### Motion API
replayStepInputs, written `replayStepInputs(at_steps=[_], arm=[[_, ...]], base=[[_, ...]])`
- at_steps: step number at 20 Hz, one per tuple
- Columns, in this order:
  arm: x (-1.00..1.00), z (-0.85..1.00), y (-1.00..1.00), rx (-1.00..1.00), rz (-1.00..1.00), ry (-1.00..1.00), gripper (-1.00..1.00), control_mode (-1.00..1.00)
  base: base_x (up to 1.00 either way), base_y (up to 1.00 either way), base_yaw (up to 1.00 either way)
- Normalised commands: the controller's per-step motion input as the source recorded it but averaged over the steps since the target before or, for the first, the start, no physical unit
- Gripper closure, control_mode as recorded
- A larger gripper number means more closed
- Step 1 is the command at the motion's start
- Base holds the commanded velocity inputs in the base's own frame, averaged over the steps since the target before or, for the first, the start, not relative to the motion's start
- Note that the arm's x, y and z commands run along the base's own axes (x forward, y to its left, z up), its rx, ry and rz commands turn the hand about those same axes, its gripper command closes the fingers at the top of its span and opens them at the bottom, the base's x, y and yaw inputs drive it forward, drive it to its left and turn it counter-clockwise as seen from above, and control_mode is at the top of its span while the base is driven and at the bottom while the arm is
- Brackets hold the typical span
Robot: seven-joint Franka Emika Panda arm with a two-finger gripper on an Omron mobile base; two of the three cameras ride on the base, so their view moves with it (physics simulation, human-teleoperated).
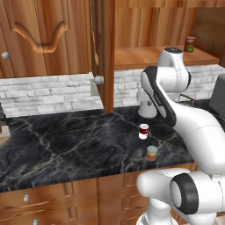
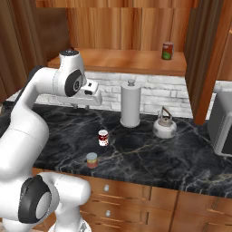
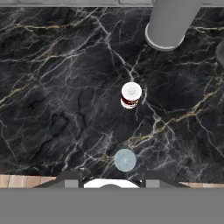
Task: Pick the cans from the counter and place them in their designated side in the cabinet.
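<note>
Gripper (image 2: 93, 100) hung high above the counter (image 2: 181, 154), well clear of both cans; you could not tell how far its jaws stood apart, and it held nothing. From left to right in the right base view you had the yellow can (image 2: 92, 160) near the front edge, the red-and-white can (image 2: 103, 137) just behind it, then the towel roll (image 2: 130, 103) and kettle (image 2: 164, 127). Both cans looked light, rigid and smooth-walled, so you would grip across the sides. The marble seemed flat and slick. Above, the cabinet (image 2: 127, 61) shelf already held a red can (image 2: 167, 50).
</note>
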Motion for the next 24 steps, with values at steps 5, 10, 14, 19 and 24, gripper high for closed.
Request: replayStepInputs(at_steps=[5,10,14,19,24], arm=[[-0.09,-0.02,0.04,0.0,0.0,0.0,-1.0,-1.0],[-0.17,-0.18,0.0,0.0,0.0,0.0,-1.0,-1.0],[-0.07,-0.21,0.0,0.0,0.0,0.01,-1.0,-1.0],[0.0,-0.15,0.0,0.0,0.0,0.01,-1.0,-1.0],[-0.01,-0.2,0.0,0.0,0.0,0.01,-1.0,-1.0]], base=[[0.0,0.0,0.0],[0.0,0.0,0.0],[0.0,0.0,0.0],[0.0,0.0,0.0],[0.0,0.0,0.0]])
